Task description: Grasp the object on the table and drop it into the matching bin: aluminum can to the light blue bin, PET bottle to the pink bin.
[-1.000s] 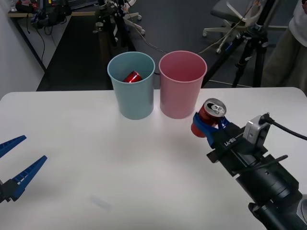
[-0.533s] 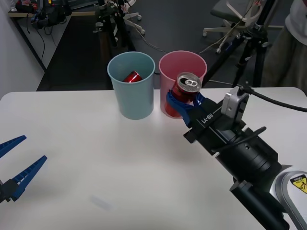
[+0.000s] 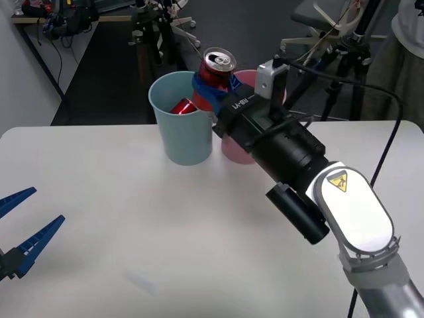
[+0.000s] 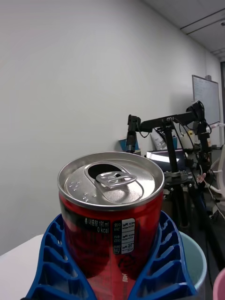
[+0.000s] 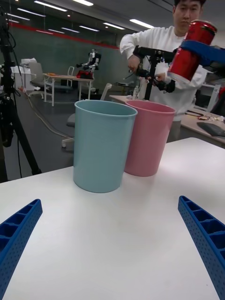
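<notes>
Right hand [image 3: 213,89] was raised off the bench [image 3: 132,218], its blue ribbed fingers [image 4: 161,267] pinching a red can [image 3: 216,71] on both sides; can upright, silver top and pull tab facing up, opening already punched; the grip sat on the middle of the can, top and bottom standing free of the fingers.

From the front view the held can hung above the gap where the two bins met, over the near rim of the light blue bin [image 3: 181,126] on its pink-bin side; whether it was fully over the blue bin's mouth, could not tell; the right wrist view showed a slice of the blue bin's rim below and beyond the can.

Light blue bin and pink bin [image 3: 238,149] stood upright side by side at the far edge of the bench, walls touching or nearly so; blue one on the robot's left; a second red can [image 3: 182,106] lay tilted inside the blue bin.

Left hand [image 3: 26,240] was held well above the left side of the bench, fingers spread wide with nothing between them, well apart from the bins.
</notes>
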Robot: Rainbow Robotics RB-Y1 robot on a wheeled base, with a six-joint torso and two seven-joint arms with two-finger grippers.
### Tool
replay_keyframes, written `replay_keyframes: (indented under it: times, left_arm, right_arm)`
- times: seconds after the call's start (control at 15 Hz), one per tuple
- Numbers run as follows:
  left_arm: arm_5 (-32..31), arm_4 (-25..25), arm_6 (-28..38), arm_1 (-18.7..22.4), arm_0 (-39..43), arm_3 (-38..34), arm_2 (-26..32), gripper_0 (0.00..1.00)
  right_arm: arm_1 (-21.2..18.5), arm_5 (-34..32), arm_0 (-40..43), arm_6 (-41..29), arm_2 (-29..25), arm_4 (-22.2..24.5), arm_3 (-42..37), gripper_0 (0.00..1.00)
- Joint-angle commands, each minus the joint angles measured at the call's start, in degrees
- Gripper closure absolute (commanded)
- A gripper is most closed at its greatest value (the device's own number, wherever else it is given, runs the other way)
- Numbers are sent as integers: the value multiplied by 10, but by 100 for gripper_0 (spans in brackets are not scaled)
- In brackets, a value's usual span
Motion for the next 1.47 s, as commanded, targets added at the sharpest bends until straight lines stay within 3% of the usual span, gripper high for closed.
replay_keyframes:
  times: [0.07,0.4,0.8,1.47]
  left_arm:
    - [0,0,0,0,0,0,0,0]
    - [0,0,0,0,0,0,0,0]
    - [0,0,0,0,0,0,0,0]
    - [0,0,0,0,0,0,0,0]
  right_arm:
    - [24,23,-72,0,3,3,78,100]
    - [39,145,-211,-1,59,3,253,100]
    - [75,185,-319,0,58,42,429,100]
    - [78,187,-335,3,61,57,465,100]
